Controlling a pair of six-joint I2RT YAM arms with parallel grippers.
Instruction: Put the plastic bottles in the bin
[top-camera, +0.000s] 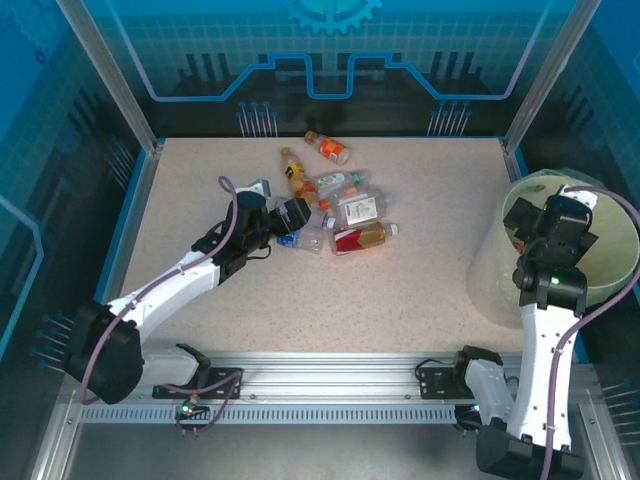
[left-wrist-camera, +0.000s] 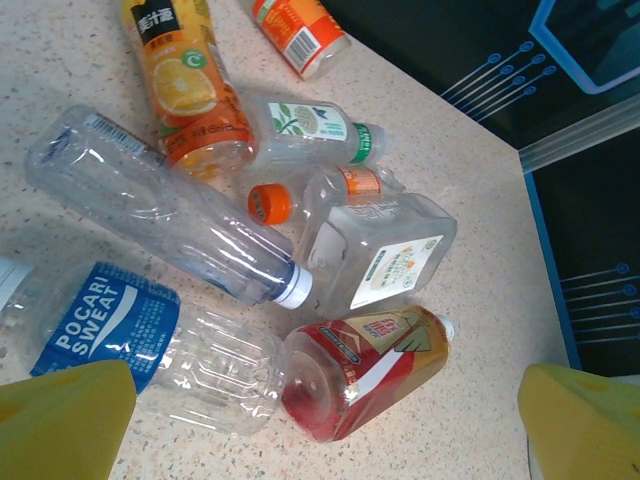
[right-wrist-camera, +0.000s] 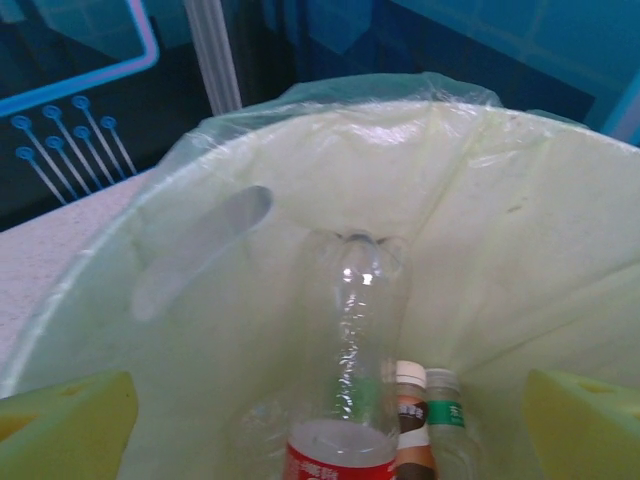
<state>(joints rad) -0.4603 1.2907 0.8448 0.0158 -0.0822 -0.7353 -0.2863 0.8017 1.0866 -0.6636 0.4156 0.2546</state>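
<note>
Left wrist view: left gripper (left-wrist-camera: 325, 412), spread wide open, above bottles at the pile's left edge.

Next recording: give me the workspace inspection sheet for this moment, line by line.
Surface: speckled beige table, no marks seen.
Job's things: plastic bottles lie in a loose pile mid-table; three bottles are already inside the lined bin at the right side.
Clutter: nothing seen.
Hands: left hand open, at the pile's edge; right hand open, above the bin.
Cables: a cable runs along each arm, clear of the pile.
Surroundings: blue translucent panels on a metal frame; a rail along the near edge.
</note>
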